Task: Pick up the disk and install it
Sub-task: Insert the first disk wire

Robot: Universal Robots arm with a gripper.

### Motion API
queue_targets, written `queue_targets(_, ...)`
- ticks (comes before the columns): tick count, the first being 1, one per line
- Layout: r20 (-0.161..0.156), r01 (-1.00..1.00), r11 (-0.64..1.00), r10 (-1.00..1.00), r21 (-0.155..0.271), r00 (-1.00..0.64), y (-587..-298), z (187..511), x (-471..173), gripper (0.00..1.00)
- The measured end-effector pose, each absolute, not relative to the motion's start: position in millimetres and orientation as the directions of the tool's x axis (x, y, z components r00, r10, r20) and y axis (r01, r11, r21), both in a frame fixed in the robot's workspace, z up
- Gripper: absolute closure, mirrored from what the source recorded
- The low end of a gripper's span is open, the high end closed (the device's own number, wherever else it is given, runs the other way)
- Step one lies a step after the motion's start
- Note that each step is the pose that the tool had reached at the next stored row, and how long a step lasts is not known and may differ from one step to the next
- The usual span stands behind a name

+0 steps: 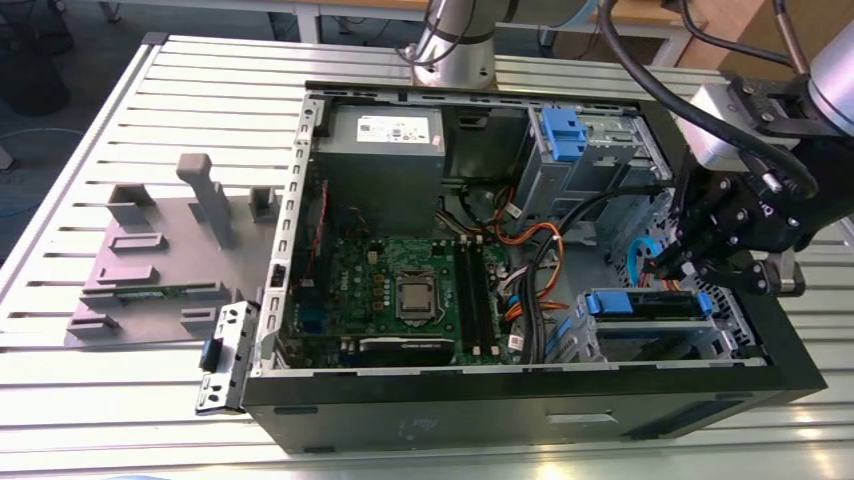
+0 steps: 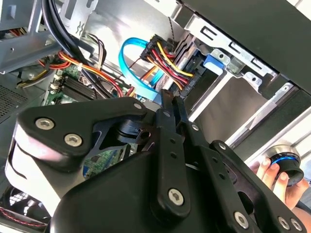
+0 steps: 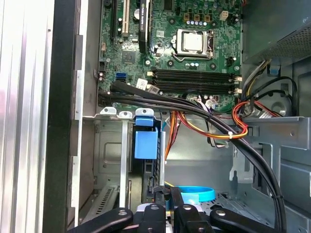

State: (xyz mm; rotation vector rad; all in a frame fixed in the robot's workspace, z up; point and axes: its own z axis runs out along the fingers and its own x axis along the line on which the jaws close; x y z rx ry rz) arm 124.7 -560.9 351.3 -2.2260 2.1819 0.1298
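Note:
The disk (image 1: 647,303) sits in the drive cage at the front of the open computer case, on the exterior view's right; its blue carrier front (image 3: 146,143) and a dark edge show. My gripper (image 1: 678,270) hangs just above and behind it, inside the case. In both wrist views the two black fingers lie close together with most likely something thin between them, at the gripper (image 2: 172,97) (image 3: 168,190). The fingertips point toward the blue carrier tab (image 2: 214,60) and the cable plugs beside it.
Another blue carrier (image 1: 561,135) fills the upper bay. Orange, red and black cable bundles (image 3: 214,128) and a blue data cable (image 2: 138,63) cross the space beside the cage. The motherboard (image 1: 400,295) lies in the case floor. A grey fixture (image 1: 154,255) stands outside. A hand (image 2: 272,174) holds a knob.

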Motion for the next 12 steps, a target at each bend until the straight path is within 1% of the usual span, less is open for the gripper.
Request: queue_targets(12,-0.074,-0.999,-0.023,-0.997,0.043,0.020,-565.7,345.9,123.8,0.84)
